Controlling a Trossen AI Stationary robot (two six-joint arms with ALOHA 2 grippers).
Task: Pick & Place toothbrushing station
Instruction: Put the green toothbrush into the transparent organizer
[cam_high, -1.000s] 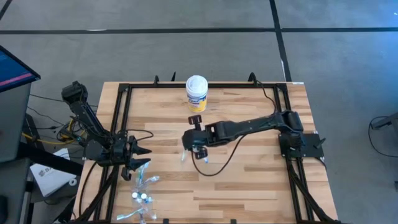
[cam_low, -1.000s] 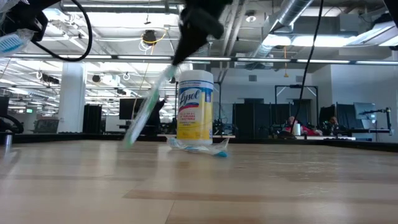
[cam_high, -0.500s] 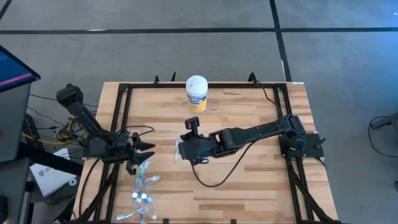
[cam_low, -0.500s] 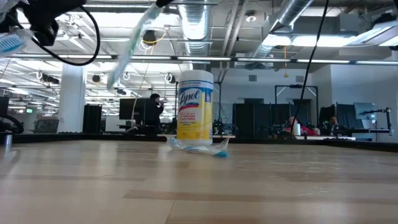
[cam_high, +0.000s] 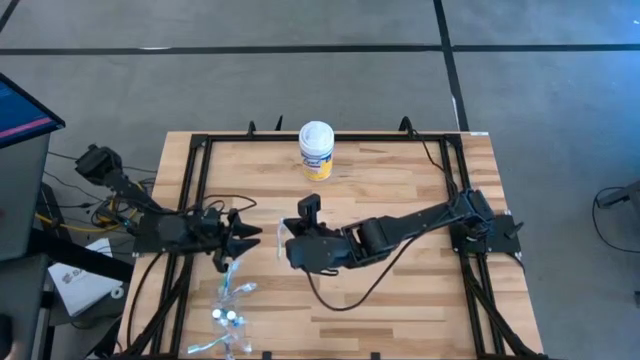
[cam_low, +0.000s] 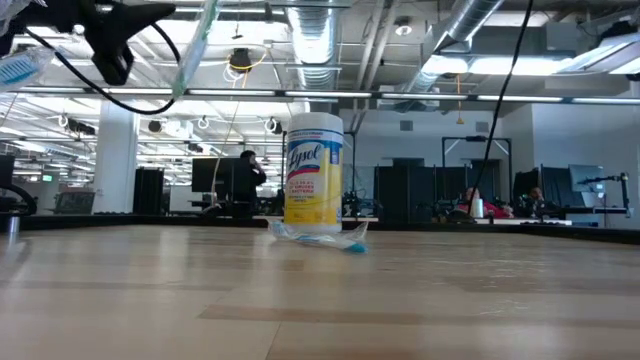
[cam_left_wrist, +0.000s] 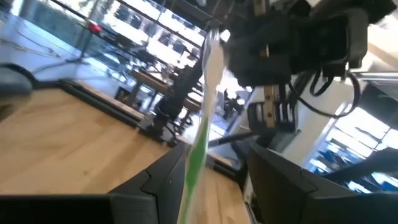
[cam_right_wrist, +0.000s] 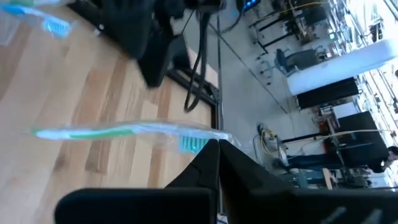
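My right gripper (cam_high: 287, 246) is over the table's left middle, shut on a green toothbrush (cam_right_wrist: 99, 132) in a clear wrapper, seen high up in the low view (cam_low: 192, 55). My left gripper (cam_high: 252, 236) stands open just to its left, pointing at it. In the left wrist view the toothbrush (cam_left_wrist: 200, 130) stands upright in front of the open fingers; I cannot tell whether it touches them. A pile of wrapped toothbrushes (cam_high: 230, 305) lies at the table's near left. One more wrapped toothbrush (cam_low: 322, 236) lies in front of the canister. My right gripper pinches the toothbrush's bristle-head end (cam_right_wrist: 194, 143), wrapper and all, between its two shut fingers. The fingers lie across the brush. The toothbrush is lifted clear of the table and hangs tilted, with its green handle end (cam_low: 182, 88) lowest.
A white and yellow wipes canister (cam_high: 316, 150) stands at the table's far middle. A black frame (cam_high: 196, 150) runs along the table's edges. Bare wood (cam_high: 400, 310) lies at the near right. Beyond the table is an open room with people far off.
My right gripper has risen and gone toward the table's left and near edges, carrying the toothbrush from close above the table to high up; the brush has tipped from slanting to more upright. My left gripper has swung toward the right gripper, staying open.
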